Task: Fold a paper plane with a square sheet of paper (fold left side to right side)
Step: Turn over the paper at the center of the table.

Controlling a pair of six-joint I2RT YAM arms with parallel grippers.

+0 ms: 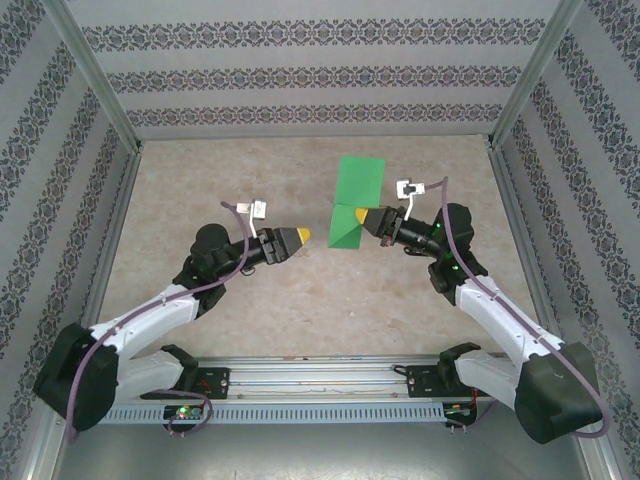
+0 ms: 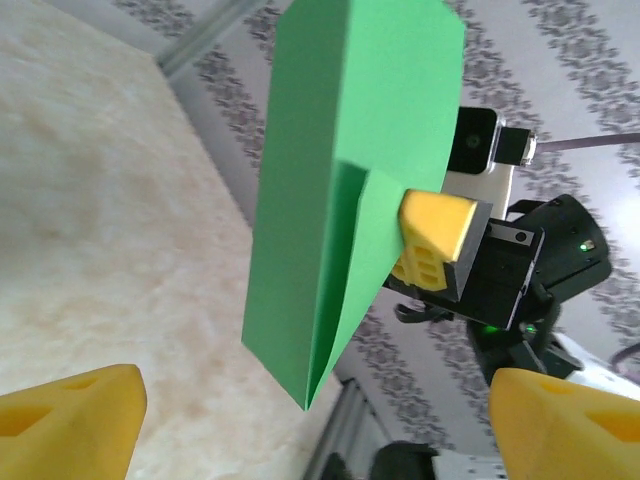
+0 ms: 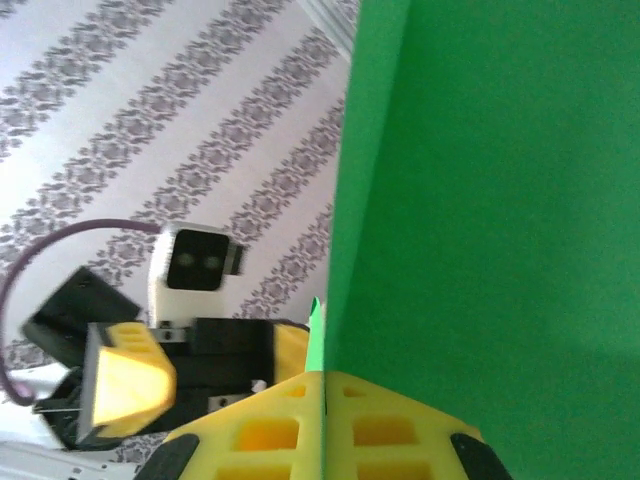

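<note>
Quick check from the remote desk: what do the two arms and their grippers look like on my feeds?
The left arm and right arm have white links, bulky black joints and a purple cable looped along each. The left gripper and right gripper have black bodies, wedge-shaped yellow fingers with recessed pockets, and a small white camera at the wrist.

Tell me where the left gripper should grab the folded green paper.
Probably the free left edge of the green paper, coming from the left: it is held upright, the right gripper pinches its right side, and the open left gripper faces it.
</note>
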